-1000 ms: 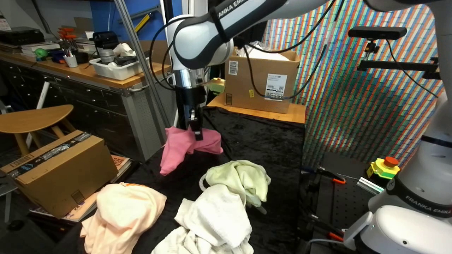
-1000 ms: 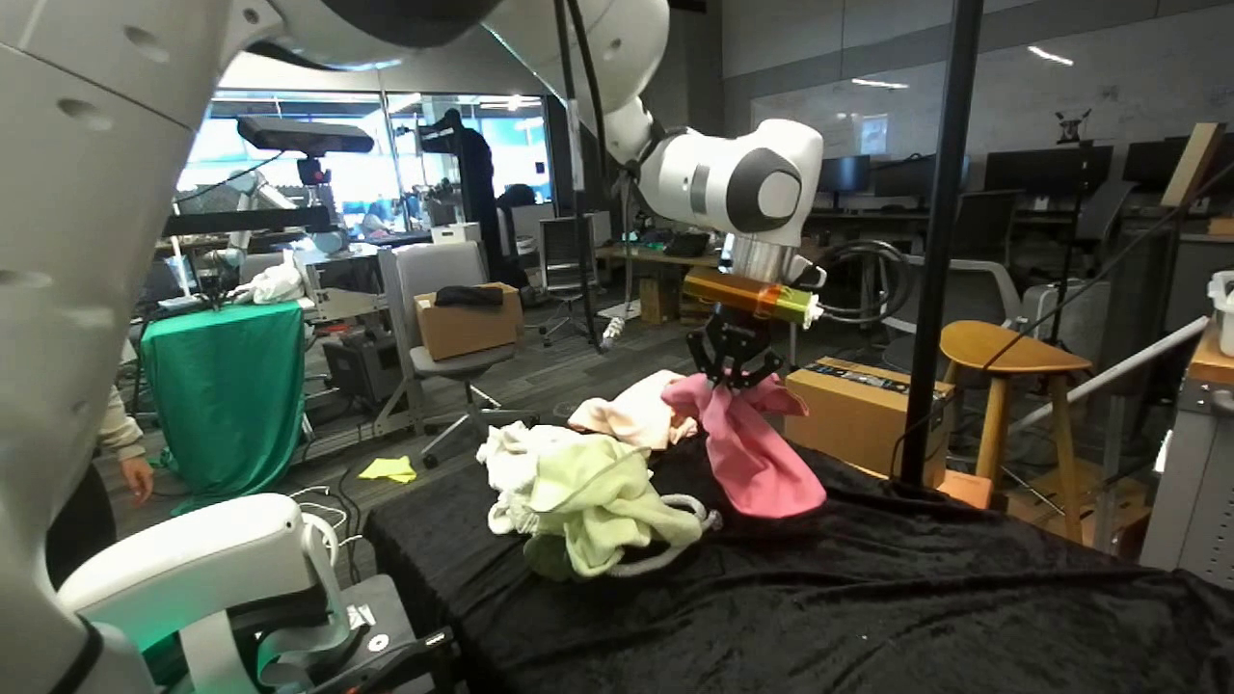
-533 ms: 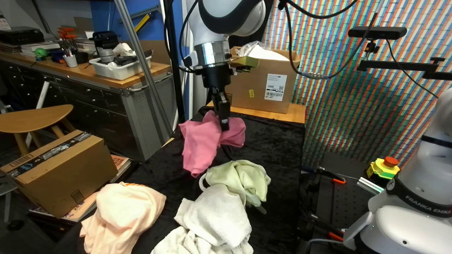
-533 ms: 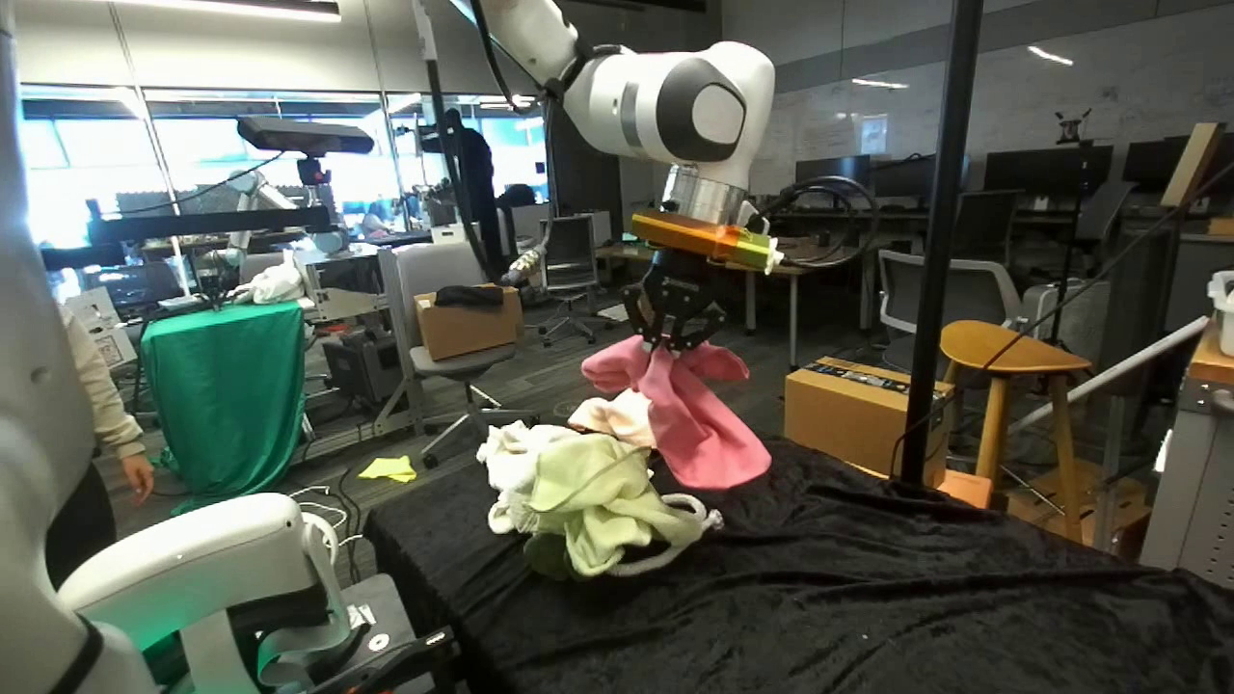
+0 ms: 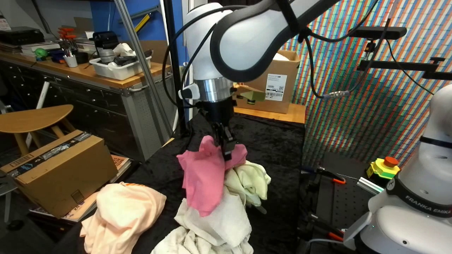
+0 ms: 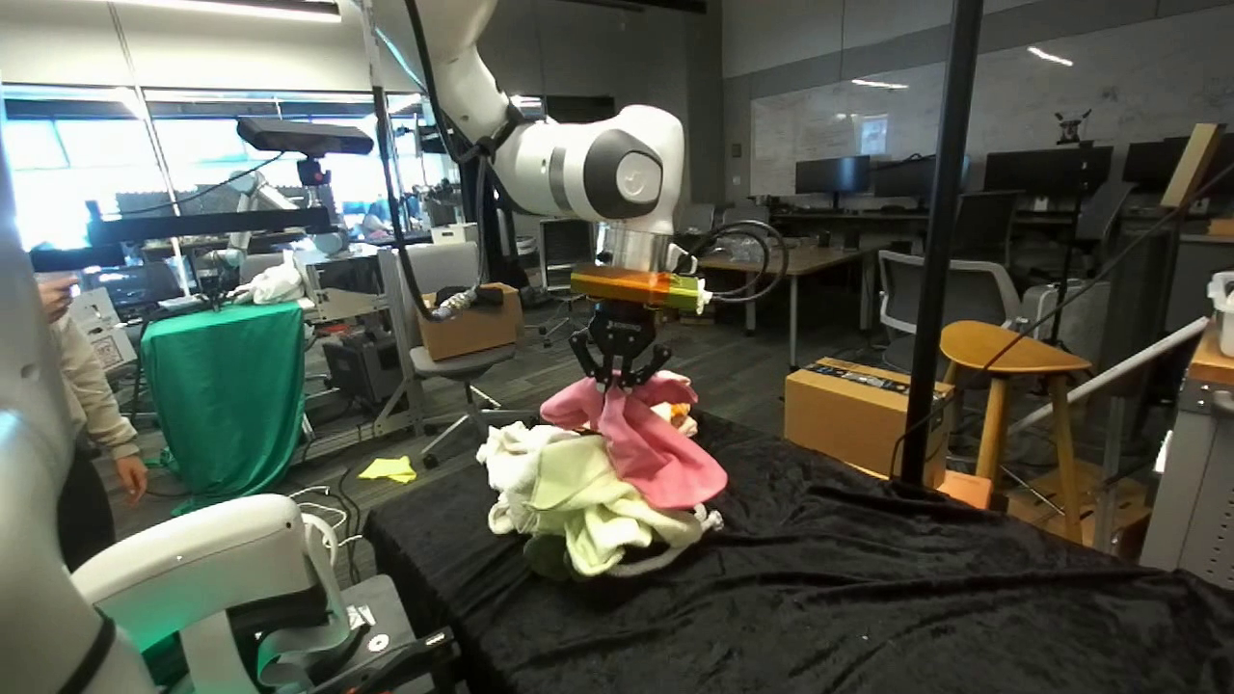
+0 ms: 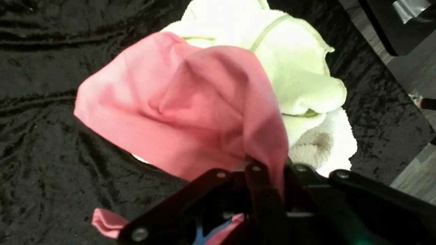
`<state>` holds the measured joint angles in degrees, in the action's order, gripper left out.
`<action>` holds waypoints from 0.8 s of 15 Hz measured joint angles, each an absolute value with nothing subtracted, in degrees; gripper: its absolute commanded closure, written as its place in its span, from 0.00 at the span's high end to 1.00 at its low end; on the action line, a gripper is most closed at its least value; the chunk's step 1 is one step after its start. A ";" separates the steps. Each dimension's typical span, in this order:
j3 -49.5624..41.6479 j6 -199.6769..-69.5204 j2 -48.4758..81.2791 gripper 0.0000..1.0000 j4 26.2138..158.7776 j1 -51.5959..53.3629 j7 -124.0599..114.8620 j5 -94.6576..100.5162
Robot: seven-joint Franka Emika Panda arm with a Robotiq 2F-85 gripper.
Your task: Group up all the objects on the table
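Both exterior views show the black two-fingered gripper point(image 6: 617, 387) pinching the soft pink cloth point(image 6: 665, 467) over the rumpled pale yellow-green cloth point(image 6: 578, 490) and white terry cloth point(image 5: 231, 220), presumably to heap them; the crumpled peach-cream cloth point(image 5: 123, 208) (likely next) lies apart on the black velvety tabletop point(image 6: 868, 588).

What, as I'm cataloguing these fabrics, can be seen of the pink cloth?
The pink cloth looks plain, matte and soft, creased and bunched into loose folds. The gripper is shut on a gathered part of it, so a long flap droops to one side and shorter ends stick out beside the grip. It hangs over the black table, overlapping the pale green cloth and white cloth in an exterior view; whether it touches either is unclear.
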<state>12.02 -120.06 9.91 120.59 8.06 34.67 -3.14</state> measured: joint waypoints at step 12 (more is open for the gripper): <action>12.92 -128.82 23.35 0.15 117.34 10.63 28.77 -0.14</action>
